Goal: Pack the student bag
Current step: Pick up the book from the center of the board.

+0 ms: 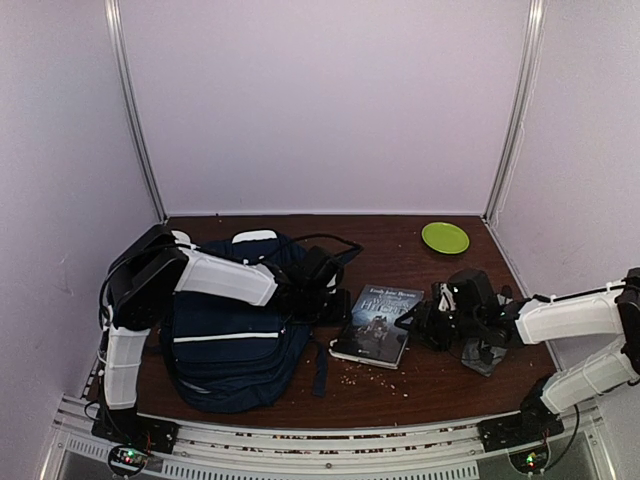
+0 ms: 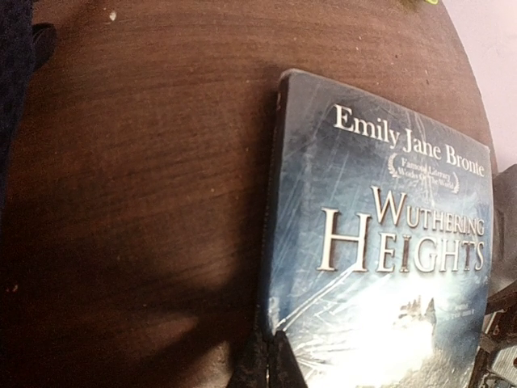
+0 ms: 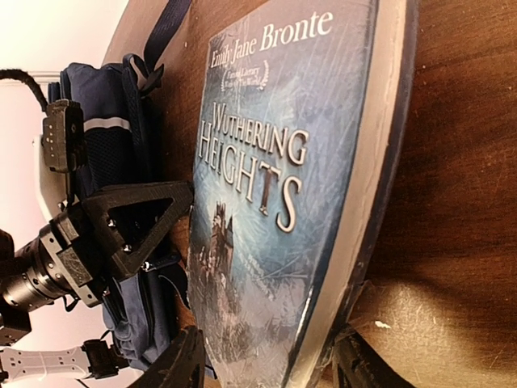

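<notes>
Right now the student bag is lying flat on the left side of the counter, under the left arm. It is looking soft and floppy, so I am thinking it will sag and fold when something lifts it. It is also big, so it may feel a bit heavy. A good place to grab it would be the cloth edge of its opening or a strap, not the flat middle. I am not seeing from here if the bag is open.

Just beside the bag, a book is lying on the counter. It is looking stiff and shiny, so it may be slippery.

The left arm is bending at the elbow and reaching across the top of the bag toward the book. The left fingers are pressed together, down low at the book's left edge. I am not able to tell if they are pinching anything.

The right arm is reaching in low from the right side. The right fingers are standing partly apart, with the book's right edge between them. I am not able to tell if they are squeezing it.
</notes>
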Tool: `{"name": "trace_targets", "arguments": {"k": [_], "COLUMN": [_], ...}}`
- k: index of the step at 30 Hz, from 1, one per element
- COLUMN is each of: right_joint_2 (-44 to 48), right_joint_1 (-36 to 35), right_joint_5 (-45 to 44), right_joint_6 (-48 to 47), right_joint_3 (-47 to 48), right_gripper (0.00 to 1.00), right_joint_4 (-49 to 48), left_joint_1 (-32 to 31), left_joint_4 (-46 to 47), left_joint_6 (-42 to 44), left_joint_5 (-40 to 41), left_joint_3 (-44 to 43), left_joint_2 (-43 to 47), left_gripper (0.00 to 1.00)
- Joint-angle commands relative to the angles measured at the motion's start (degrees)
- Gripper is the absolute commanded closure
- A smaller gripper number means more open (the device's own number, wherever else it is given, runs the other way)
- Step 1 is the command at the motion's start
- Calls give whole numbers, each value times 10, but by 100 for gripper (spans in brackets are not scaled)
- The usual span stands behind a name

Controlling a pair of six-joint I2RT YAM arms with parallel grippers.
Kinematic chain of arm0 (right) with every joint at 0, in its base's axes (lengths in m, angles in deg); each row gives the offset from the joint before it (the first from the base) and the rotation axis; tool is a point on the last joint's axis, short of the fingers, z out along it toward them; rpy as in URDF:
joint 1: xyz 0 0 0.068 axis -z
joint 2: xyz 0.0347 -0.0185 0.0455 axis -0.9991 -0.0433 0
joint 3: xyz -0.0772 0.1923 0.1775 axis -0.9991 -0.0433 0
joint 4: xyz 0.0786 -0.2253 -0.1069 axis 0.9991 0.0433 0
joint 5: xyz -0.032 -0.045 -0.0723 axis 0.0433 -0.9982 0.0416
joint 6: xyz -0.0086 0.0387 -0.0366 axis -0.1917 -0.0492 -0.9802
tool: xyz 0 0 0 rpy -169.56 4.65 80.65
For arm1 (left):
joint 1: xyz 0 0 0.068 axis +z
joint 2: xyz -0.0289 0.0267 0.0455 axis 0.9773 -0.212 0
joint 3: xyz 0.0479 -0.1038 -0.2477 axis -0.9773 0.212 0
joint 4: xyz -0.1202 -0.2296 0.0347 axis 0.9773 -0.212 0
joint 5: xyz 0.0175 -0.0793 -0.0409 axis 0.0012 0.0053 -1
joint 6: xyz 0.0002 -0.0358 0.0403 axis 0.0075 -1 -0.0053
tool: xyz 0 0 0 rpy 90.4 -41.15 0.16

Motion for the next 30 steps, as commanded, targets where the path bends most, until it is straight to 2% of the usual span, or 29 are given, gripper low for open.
{"name": "trace_targets", "arguments": {"k": [1,11,22,27,30], "right_joint_2": [21,52,9,-9,-8], "right_joint_1": [-22,-22,-25,-26,-27], "right_joint_5": [49,31,36,29,19], "right_joint_6": [33,38,39,26,4], "right_joint_3": [9,14,33,51,68], "right_gripper": [47,47,46,49,52], "right_joint_4": [-182,-168,-157,-114,-55], "left_joint_1": [-42,-43,-44,-44,-44], "left_joint_4": [44,46,61,62,61], "left_joint_6": [-16,-12,-17,-15,-13], "left_joint_5": [-94,-89,-96,-95,-93], "left_joint_3": [15,22,30,32,35], "left_joint_2": [-16,0,10,14,19], "left_gripper": [93,92,92,92,92]}}
